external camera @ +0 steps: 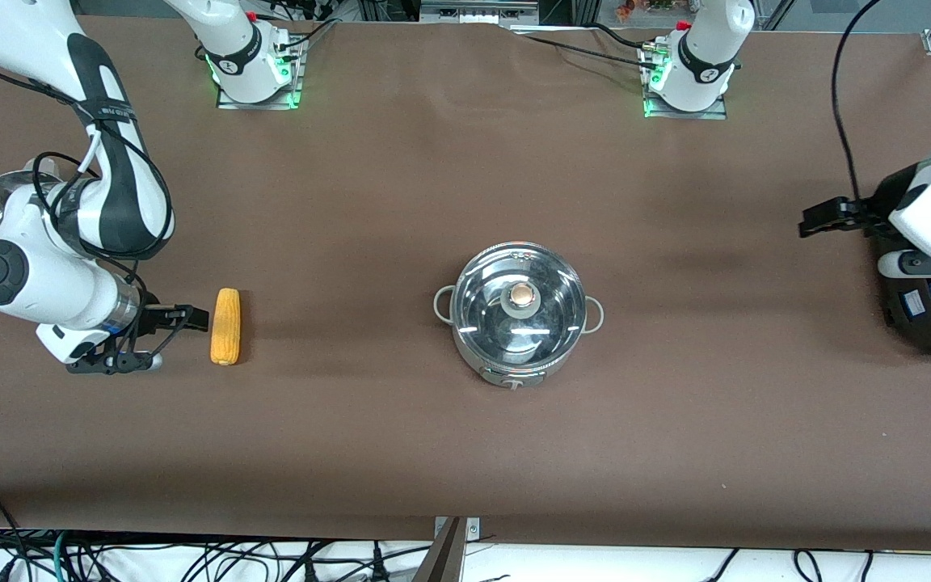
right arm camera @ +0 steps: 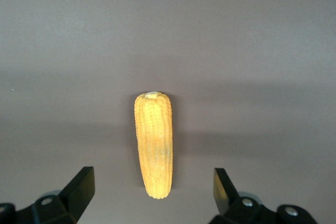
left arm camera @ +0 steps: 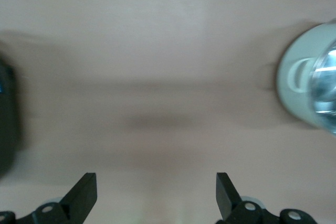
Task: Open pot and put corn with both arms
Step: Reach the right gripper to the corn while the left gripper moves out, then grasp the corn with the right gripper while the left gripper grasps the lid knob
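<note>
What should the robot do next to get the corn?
Probably lower the right claw around the corn and close. Its fingers are open, the cob lies on the table well below them, untouched. The pot is still lidded; the left claw waits open.

Left end effector (left arm camera: pixel 156 195) fingers spread over bare table (left arm camera: pixel 157 51); pot (left arm camera: pixel 312 85) at frame edge, dark cooker (left arm camera: pixel 6 119) at other

corn (external camera: pixel 225 326): yellow-orange, rowed kernels | pot (external camera: pixel 518 319): shiny steel, grey handles | knob (external camera: pixel 522 295): tan | desk (external camera: pixel 465 420): brown
</note>
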Controlling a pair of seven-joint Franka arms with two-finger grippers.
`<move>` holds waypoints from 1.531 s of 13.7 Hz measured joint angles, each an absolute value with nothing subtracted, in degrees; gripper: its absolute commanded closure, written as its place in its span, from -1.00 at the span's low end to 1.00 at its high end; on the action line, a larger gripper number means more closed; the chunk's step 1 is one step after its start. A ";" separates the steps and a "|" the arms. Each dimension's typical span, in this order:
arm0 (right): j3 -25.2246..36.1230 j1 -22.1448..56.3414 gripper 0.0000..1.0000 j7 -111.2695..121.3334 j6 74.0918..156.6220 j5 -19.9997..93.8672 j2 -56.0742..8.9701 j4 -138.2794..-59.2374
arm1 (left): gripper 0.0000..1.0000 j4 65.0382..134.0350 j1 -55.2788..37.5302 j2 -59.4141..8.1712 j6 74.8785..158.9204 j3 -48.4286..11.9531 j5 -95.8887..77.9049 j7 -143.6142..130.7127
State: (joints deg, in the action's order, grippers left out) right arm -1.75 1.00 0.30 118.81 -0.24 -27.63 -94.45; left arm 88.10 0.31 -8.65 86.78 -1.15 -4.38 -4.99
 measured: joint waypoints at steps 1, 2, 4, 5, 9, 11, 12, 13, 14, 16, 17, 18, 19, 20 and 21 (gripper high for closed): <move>-1.75 1.02 -1.00 -0.16 119.12 -0.24 -27.96 -94.46 | -1.00 88.11 -0.09 -8.90 87.12 -2.63 -5.43 -8.75; -1.75 1.04 -1.00 -0.45 119.83 -0.24 -28.54 -94.47 | -1.00 88.13 -0.62 -9.35 87.72 -4.70 -5.66 -12.95; -1.75 1.06 -1.00 -0.78 122.13 -0.24 -30.63 -94.50 | -1.00 88.15 -1.70 -10.76 90.28 -9.74 -5.68 -21.65; -1.74 1.06 -1.00 -0.88 123.38 -0.24 -31.80 -94.51 | -1.00 88.16 -2.80 -11.64 92.09 -11.48 -5.69 -25.60; -1.74 1.07 -1.00 -1.24 127.32 -0.23 -34.83 -95.43 | -1.00 87.30 -9.96 -16.91 100.69 -13.16 -5.69 -36.87; -1.74 1.07 -1.00 -1.31 131.17 -0.23 -35.07 -98.24 | -1.00 84.27 -13.31 -20.77 101.74 -13.17 -5.55 -41.98; -1.74 1.07 -1.00 -1.35 132.31 -0.23 -35.07 -99.47 | -1.00 82.45 -14.98 -22.82 101.93 -13.15 -5.09 -43.96; -1.74 1.07 -1.00 -1.39 132.77 -0.23 -35.07 -100.30 | -1.00 80.69 -16.62 -24.90 102.41 -13.13 -4.28 -45.76; -1.74 1.07 -1.00 -1.41 132.92 -0.23 -35.07 -100.82 | -1.00 79.14 -18.24 -26.97 103.40 -13.12 -3.40 -47.29; -1.74 1.07 -1.00 -1.44 133.14 -0.23 -35.06 -101.59 | -1.00 77.12 -21.29 -31.05 106.30 -13.07 -0.66 -49.56; -1.74 1.08 -1.00 -1.44 133.22 -0.23 -35.06 -101.89 | -1.00 76.62 -22.49 -32.81 107.65 -13.07 0.71 -50.48; -1.75 1.08 -1.00 -1.45 133.28 -0.23 -35.06 -102.21 | -1.00 76.33 -23.48 -34.54 109.04 -13.07 2.01 -51.20; -1.75 1.11 -1.00 -1.45 133.34 -0.23 -35.06 -102.50 | -1.00 76.15 -24.13 -35.93 110.23 -13.06 2.56 -51.43; -1.76 1.20 -1.00 -1.45 133.43 -0.23 -35.06 -102.77 | -1.00 76.07 -24.42 -36.97 111.29 -13.06 2.70 -51.45; -1.76 1.34 -1.00 -1.46 133.46 -0.23 -35.06 -102.97 | -1.00 75.99 -24.47 -37.71 111.97 -13.04 2.71 -51.45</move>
State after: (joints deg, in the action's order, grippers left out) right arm -1.76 1.34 -1.46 133.46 -0.23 -35.06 -102.97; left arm 75.99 -24.47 -37.71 111.97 -13.04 2.71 -51.45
